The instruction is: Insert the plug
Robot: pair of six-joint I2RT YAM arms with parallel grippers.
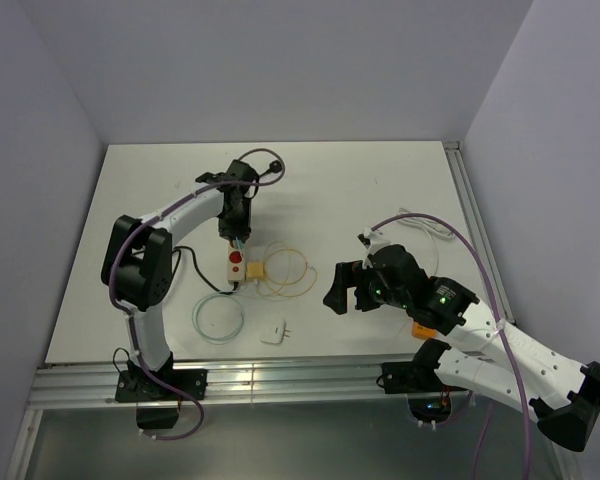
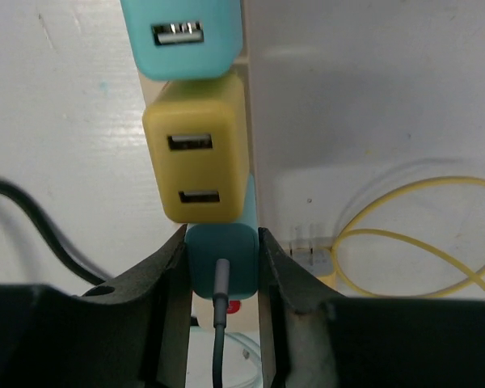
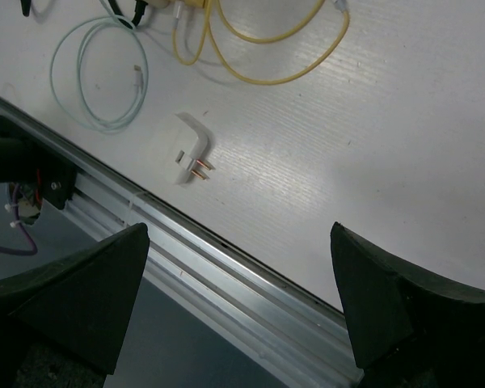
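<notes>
My left gripper (image 2: 221, 242) is shut on a teal plug (image 2: 221, 263) with a grey cable running out of its back. The plug sits right in front of a yellow two-port adapter (image 2: 198, 166) and a light-blue adapter (image 2: 182, 36), all in one row on the white power strip (image 1: 236, 274). The strip's red switch (image 2: 234, 307) shows under the plug. Whether the prongs are seated is hidden. In the top view the left gripper (image 1: 236, 238) is over the strip's far end. My right gripper (image 1: 342, 288) hangs open and empty to the right, above the table's near edge (image 3: 238, 234).
A loose white plug (image 3: 190, 153) with copper prongs lies near the front edge (image 1: 274, 333). A yellow cable loop (image 1: 288, 272) lies right of the strip, and a pale teal coil (image 1: 218, 318) in front of it. A metal rail (image 3: 226, 267) borders the table.
</notes>
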